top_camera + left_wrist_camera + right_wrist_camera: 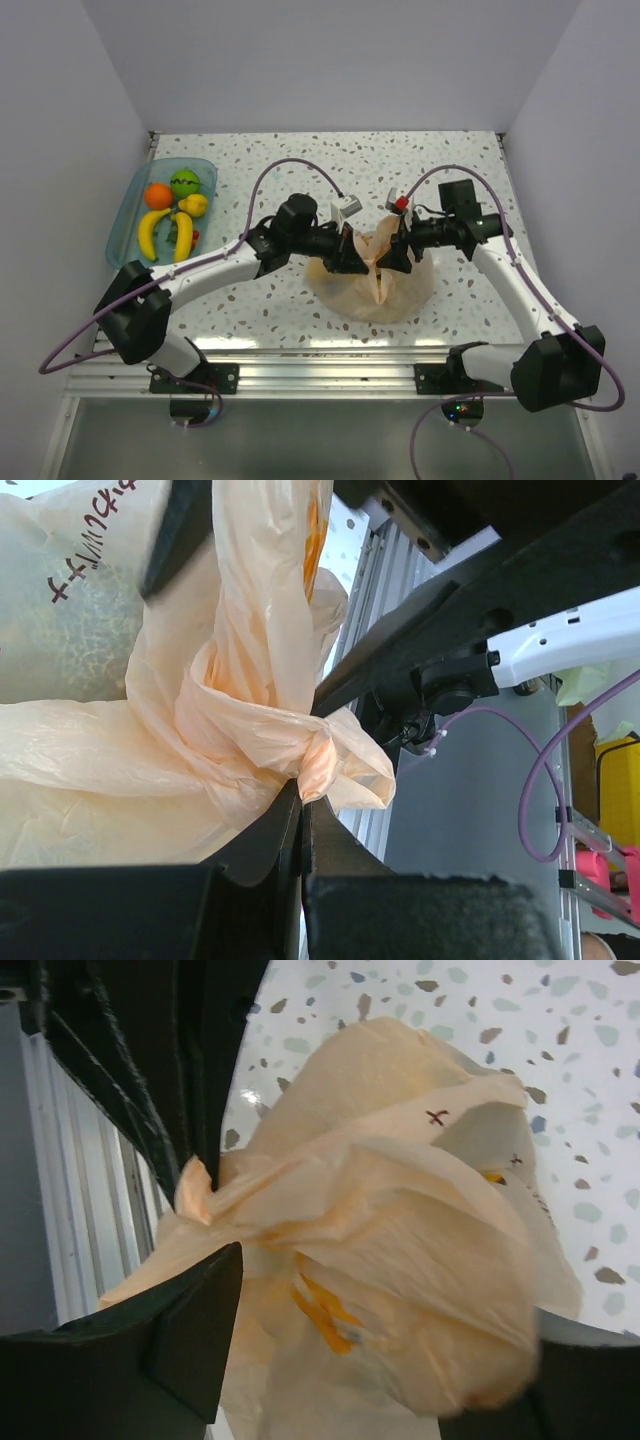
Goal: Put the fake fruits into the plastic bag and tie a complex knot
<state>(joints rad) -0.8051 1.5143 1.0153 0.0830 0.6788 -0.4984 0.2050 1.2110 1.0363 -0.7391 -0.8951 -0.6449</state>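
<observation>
Bag: the peach-orange plastic bag [378, 292] sits mid-surface [300, 165], right between the two arms, with its neck pulled up toward the jaws.

Knot: the left wrist view shows a knot [316, 762] at the neck. The handles are wrapped into a tight orange nub with a loose fold hanging beside it. It looks like a single tie, so the "complex" part probably isn't finished.

Left gripper [356, 260]: jaws pressed together, pinching the lower end of the knot. It reads like an anchor hold so the neck can't slip while the other side works.

Right gripper [393, 254]: comes in from the opposite side, nose to nose with the left one. Its jaws sit apart with bunched bag plastic bulging between them, and it's not possible to tell whether they're actually clamping it. A handle tail [193, 1192] pokes out just beside a dark finger.

Inside the bag: a greyish netted shape [60, 630] presses against the film, likely the melon.

Blue tray [122, 215]: far left, well apart from the bag. It holds bananas [150, 233], an orange [157, 195], a green round fruit [185, 182] and a small yellow piece [194, 205]. So not all the fruit is bagged, which is awkward with the neck tied.

Risk: the film is thin, so a hard tug could tear it or let the tail slip out.
</observation>
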